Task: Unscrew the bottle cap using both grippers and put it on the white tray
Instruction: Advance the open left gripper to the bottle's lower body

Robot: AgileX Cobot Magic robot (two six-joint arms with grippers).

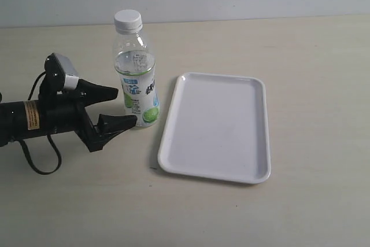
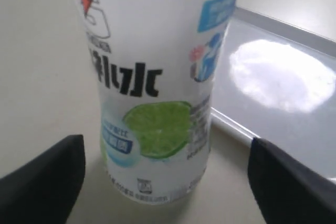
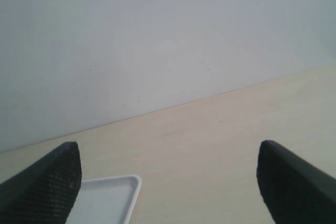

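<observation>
Your left gripper (image 1: 124,106) stood open just beside the bottle (image 1: 137,79); its wrist view cut off the bottle cap (image 1: 128,21). Only the right wrist view showed your right gripper (image 3: 168,148), open.

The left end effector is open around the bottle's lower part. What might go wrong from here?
1. The left end effector brackets the tall bottle low down without touching it; closing off centre might tip the bottle towards the white tray beside it.
2. Held that low, the clear plastic bottle may twist or squash when the bottle cap is turned.
3. The right end effector, open, has no bottle in its view; its approach to the cap may miss.
</observation>
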